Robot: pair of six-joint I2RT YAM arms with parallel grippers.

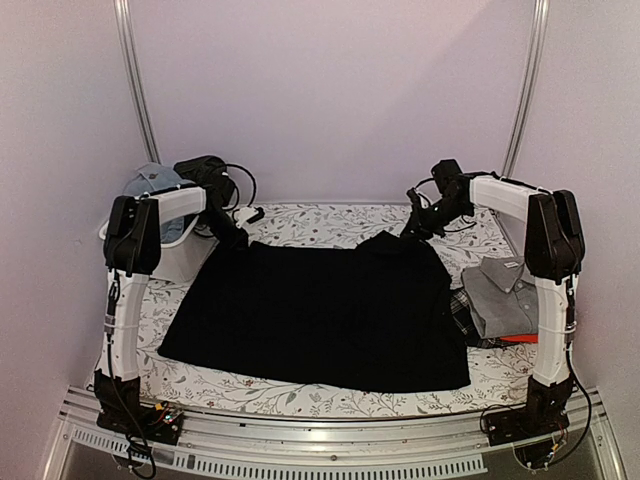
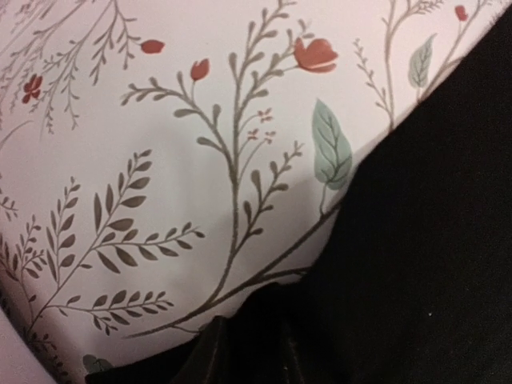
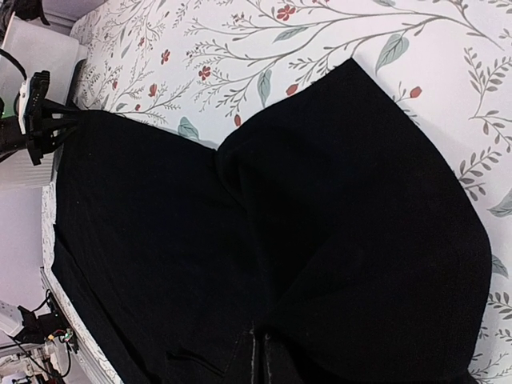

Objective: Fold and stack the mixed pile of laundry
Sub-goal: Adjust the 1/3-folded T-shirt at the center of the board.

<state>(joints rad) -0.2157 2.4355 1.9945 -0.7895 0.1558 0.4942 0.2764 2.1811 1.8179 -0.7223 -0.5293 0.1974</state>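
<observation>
A large black garment (image 1: 320, 310) lies spread flat across the flowered table cover. My left gripper (image 1: 237, 238) is down at its far left corner. In the left wrist view the dark fingers (image 2: 206, 356) stand a little apart with the corner of the black garment (image 2: 432, 240) bunched between them; black on black hides whether they pinch it. My right gripper (image 1: 413, 228) holds the far right edge raised. Its jaws (image 3: 262, 356) are pressed together on the black garment (image 3: 320, 224). A folded grey collared shirt (image 1: 505, 290) lies at the right on plaid cloth (image 1: 458, 310), with a red piece (image 1: 520, 339) under it.
A white tub (image 1: 175, 255) stands at the far left behind the left arm, with a blue piece (image 1: 150, 180) on top of it. Cables trail along the front edge. The walls close in at the back and on both sides.
</observation>
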